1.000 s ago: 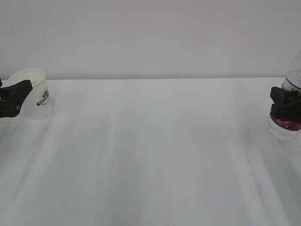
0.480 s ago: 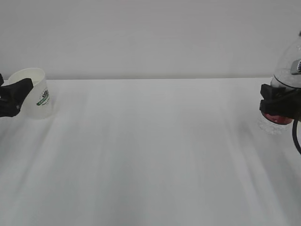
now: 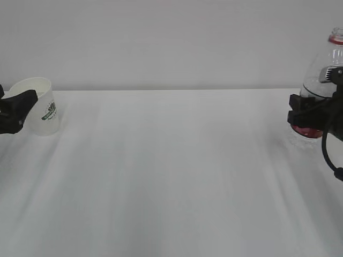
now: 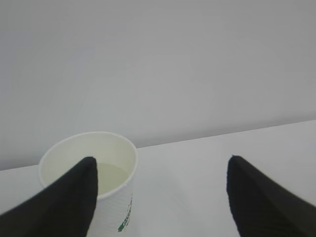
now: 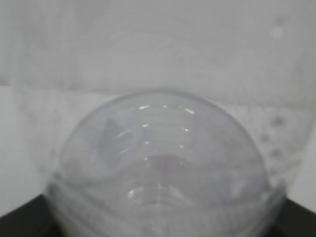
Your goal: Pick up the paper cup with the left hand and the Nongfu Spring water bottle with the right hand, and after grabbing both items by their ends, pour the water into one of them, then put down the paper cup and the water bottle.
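Plain white surface; right claw grips the bottle, left claw open beside the cup. Next: open right

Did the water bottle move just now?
Yes. The water bottle, held by the right gripper, came leftward into view and up, measured against the table's back edge.

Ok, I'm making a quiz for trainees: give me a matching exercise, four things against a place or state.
1. paper cup
2. water bottle
3. left tool
4. right tool

a. jaws spread wide, beside the cup
b. white, far left on the table
c. clamped around the red label
d. clear, upright, far right

Pairs: 1-b, 2-d, 3-a, 4-c
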Robot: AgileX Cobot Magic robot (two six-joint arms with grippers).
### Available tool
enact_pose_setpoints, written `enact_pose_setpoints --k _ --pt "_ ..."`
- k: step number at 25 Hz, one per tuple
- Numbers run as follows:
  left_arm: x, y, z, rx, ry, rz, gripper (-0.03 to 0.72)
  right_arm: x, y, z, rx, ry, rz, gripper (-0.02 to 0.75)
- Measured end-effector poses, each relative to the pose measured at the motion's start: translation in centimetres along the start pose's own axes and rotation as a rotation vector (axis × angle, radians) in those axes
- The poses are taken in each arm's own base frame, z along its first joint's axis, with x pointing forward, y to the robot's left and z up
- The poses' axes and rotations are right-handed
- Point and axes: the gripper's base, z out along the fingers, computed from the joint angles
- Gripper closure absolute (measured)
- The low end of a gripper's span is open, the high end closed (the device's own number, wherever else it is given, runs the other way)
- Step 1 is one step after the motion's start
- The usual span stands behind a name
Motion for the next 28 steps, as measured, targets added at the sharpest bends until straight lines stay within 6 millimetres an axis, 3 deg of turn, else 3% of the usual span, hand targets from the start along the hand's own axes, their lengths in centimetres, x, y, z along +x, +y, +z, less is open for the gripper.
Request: enact_pose_setpoints --k 28 --pt "0.0 0.0 0.0 0.0 0.0 0.0 0.101 2.5 0.4 5.9 -0.011 0.035 -0.01 0.235"
